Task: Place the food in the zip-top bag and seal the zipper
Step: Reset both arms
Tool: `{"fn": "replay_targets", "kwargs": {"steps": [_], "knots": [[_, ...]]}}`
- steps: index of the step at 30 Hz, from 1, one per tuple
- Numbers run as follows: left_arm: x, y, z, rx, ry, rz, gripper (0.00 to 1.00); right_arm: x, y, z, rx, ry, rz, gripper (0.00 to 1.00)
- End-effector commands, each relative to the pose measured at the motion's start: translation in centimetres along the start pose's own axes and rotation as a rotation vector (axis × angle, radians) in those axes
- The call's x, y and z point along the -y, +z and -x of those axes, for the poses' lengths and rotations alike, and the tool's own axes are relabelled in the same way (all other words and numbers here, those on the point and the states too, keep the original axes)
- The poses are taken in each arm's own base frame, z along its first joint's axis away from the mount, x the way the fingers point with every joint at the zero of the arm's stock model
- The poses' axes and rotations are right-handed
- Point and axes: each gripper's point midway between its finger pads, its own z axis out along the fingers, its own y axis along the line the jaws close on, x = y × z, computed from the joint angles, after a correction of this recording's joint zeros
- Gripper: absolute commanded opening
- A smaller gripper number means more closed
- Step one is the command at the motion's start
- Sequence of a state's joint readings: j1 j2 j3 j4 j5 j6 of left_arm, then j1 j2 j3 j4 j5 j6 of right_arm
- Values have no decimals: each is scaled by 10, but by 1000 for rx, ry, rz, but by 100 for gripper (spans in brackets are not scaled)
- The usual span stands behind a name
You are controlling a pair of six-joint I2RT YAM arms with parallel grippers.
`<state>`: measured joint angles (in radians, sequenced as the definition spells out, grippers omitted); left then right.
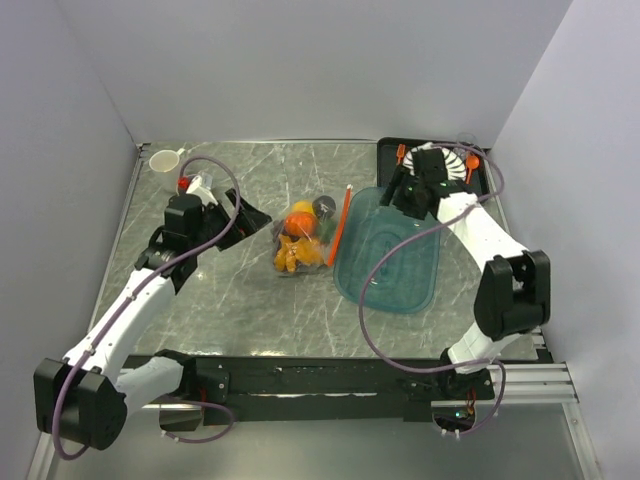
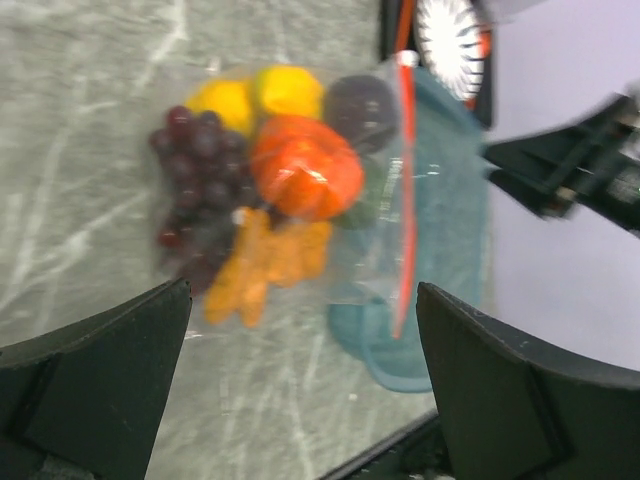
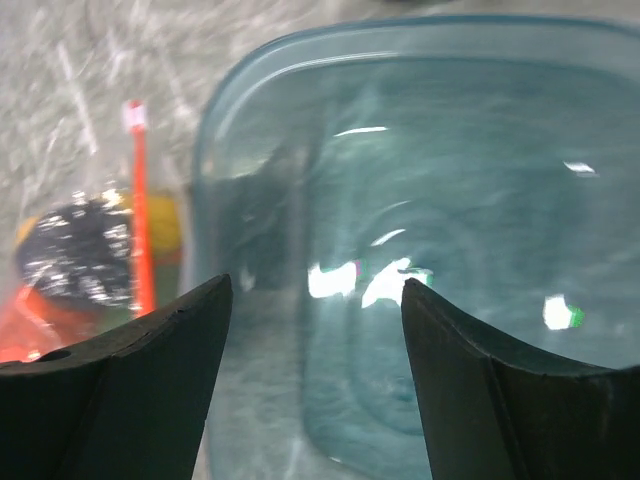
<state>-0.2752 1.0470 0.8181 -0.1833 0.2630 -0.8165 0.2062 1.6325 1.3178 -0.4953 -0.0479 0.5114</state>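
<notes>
A grey marbled tabletop (image 1: 250, 300) carried everything. Near its middle lay a clear floppy plastic zip-top bag (image 1: 300, 232), flat on the surface, with small toy fruits and vegetables (image 2: 300, 170) bunched inside it. The bag's orange-red zipper strip (image 1: 342, 225) ran along its right edge, right at the left rim of a translucent teal oblong plastic tray (image 1: 395, 290) that sat right of centre. Whether strip and rim merely touched or overlapped could not be told. A black rectangular tray (image 1: 388, 152) occupied the far right corner, and a small white cup (image 1: 165, 161) stood in the far left corner.
</notes>
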Motion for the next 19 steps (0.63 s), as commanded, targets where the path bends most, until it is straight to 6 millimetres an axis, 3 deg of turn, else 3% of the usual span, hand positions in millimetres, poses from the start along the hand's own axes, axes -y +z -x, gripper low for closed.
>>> {"fn": "replay_targets", "kwargs": {"steps": [1,5,12,16,19], "knots": [[-5,-6,22,64,133,72,99,43,-23,19,97,2,-92,76],[-20,-7,35,92,159,185,99,84,-39,29,160,74,-156,76],[-18,-5,43,108,175,194,99,137,-53,36,221,195,-279,82],[-15,-6,55,153,204,206,99,135,-55,39,267,163,-230,84],[-7,-10,73,232,245,206,100,130,-64,46,383,130,-180,95]]}}
